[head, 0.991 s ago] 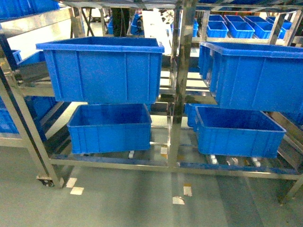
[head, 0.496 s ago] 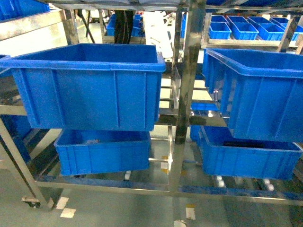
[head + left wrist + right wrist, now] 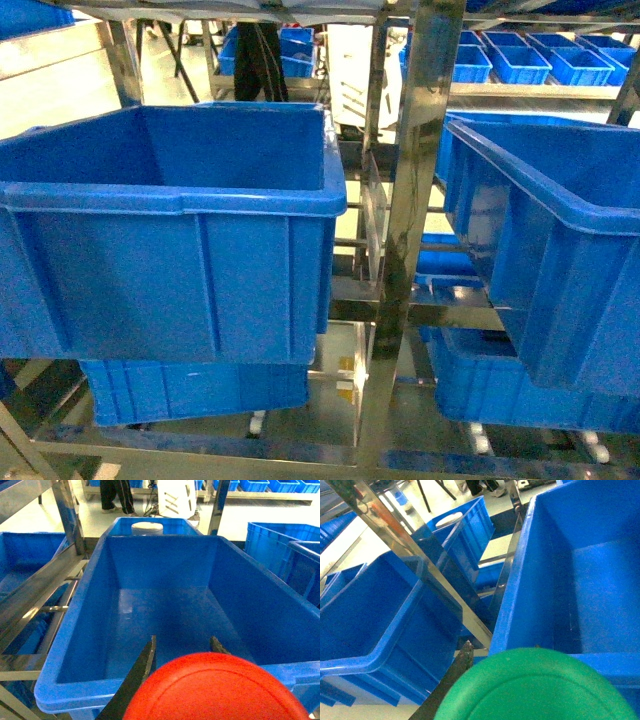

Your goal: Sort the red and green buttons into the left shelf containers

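Nothing dropped yet. My left gripper (image 3: 180, 652) is clamped on the red button (image 3: 215, 687), poised over the near rim of the upper left bin (image 3: 75, 680), inside bare. My right gripper (image 3: 470, 652) grips the green button (image 3: 535, 687), beside the right-hand bin (image 3: 520, 595). Both drops left, I reckon.

In the head view, one large bin (image 3: 170, 260) fills the left of the frame on the shelf, another bin (image 3: 560, 250) the right, with an upright shelf post (image 3: 405, 230) between them. Lower bins (image 3: 195, 390) sit beneath; smaller bins (image 3: 540, 62) stand behind at upper right.
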Controlling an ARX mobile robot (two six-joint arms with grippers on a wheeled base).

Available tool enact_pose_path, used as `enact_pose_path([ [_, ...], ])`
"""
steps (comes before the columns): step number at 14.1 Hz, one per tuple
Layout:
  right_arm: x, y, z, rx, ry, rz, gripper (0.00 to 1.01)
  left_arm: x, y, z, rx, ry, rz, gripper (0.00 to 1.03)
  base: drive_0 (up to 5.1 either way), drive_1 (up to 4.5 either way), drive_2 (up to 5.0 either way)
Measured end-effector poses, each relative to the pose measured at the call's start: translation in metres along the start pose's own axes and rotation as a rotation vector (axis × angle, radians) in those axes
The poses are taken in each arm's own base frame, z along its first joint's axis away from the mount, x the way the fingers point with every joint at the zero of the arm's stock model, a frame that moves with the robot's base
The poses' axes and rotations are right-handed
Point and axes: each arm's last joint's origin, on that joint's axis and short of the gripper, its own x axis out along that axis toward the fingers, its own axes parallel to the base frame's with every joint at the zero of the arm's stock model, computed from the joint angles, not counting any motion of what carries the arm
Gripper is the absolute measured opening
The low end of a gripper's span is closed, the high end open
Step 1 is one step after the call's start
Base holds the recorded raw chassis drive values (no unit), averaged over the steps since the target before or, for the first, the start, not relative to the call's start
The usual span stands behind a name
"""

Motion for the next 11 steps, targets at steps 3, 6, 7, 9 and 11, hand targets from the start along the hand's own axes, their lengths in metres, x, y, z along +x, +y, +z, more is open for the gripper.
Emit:
enact_pose_path([
  [3,0.0,0.0,0.0,0.002,0.004,-0.012,0.27,0.0,0.0,0.0,0.0,0.002,0.0,0.26,0.0,0.0,0.0],
  [6,0.038,0.034,0.05,-0.026,-0.098,-0.053,0.27,0.0,-0.001,0.0,0.0,0.002,-0.003,0.26,0.0,0.0,0.0],
  [7,0.054,0.04,0.065,-0.028,-0.115,-0.045,0.27,0.0,-0.001,0.0,0.0,0.002,-0.003,0.26,0.0,0.0,0.0],
  [9,0.078,0.031,0.057,-0.033,-0.044,-0.077,0.27,0.0,0.0,0.0,0.0,0.002,0.0,0.26,0.0,0.0,0.0],
  [11,0.081,0.017,0.05,-0.082,0.012,-0.159,0.27,0.0,0.0,0.0,0.0,0.003,-0.001,0.26,0.0,0.0,0.0],
])
